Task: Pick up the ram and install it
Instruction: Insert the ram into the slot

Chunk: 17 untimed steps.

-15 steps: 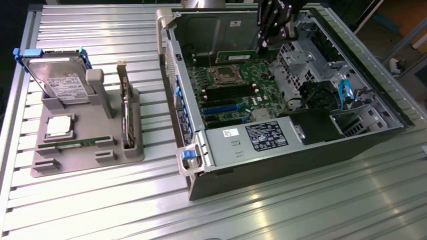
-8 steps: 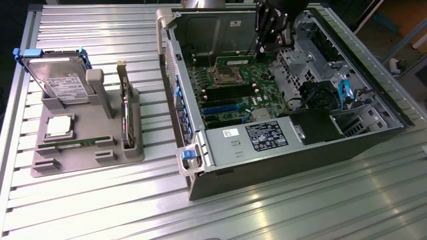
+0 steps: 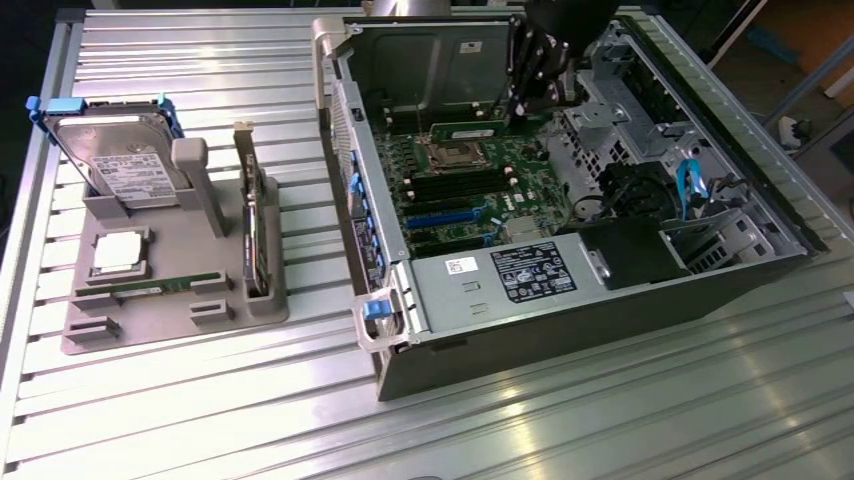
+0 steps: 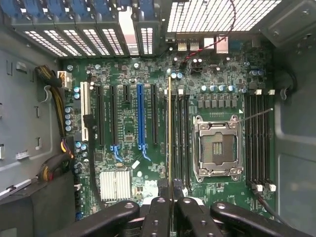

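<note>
While the gripper [image 4: 172, 203] clenches the one ram [image 4: 170, 123] edge-down over the motherboard [image 4: 123, 148] in the open computer case [image 3: 441, 340], pickup looks done and seating remains. It hangs beside the single CPU socket [image 4: 217, 148]. Near the table's [image 3: 561, 430] edge at the exterior view's left, one holder tray [image 3: 134, 335] carries one hard drive [image 3: 120, 165] and one expansion card [image 3: 250, 210].

Nothing here can truly be read from where I stand — the black label [image 3: 533, 272] with white print on the grey metal cover [image 3: 461, 300] inside the computer case [image 3: 561, 335] is a blur of lines, and the small white sticker [image 3: 461, 266] just beside it is no clearer. The white label [image 3: 134, 176] on the hard drive [image 3: 96, 140] carries dark rows I cannot make out. The tiny white markings on the motherboard [image 4: 128, 148] and the face of the ram [image 3: 467, 131] are too small to tell.
</note>
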Motion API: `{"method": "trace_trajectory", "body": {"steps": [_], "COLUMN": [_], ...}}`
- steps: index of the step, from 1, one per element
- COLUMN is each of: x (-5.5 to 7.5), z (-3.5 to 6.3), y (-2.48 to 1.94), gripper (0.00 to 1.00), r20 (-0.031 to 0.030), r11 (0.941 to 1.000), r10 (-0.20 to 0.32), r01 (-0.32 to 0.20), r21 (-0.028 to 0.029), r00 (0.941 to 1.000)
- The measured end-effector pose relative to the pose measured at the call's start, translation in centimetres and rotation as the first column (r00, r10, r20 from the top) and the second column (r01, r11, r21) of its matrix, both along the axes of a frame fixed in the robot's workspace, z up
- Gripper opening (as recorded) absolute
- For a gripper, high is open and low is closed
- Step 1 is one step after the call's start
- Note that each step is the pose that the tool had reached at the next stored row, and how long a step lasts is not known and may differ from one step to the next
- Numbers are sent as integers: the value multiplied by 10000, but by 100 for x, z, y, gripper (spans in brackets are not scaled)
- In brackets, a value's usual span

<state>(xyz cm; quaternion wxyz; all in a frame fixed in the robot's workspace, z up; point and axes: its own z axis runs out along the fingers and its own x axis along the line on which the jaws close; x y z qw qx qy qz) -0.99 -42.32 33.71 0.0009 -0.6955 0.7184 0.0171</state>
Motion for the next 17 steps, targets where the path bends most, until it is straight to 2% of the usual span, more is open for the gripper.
{"method": "trace_trajectory", "body": {"steps": [6, 14, 17], "x": [8, 9, 9], "z": [-186, -290, -299], "y": [4, 5, 5], "gripper": [12, 12, 12], "r20": [0, 0, -1], "r11": [10000, 10000, 10000], "r10": [1, 0, 1], "r01": [-1, 0, -1], "r21": [1, 0, -4], "r00": [10000, 10000, 10000]}}
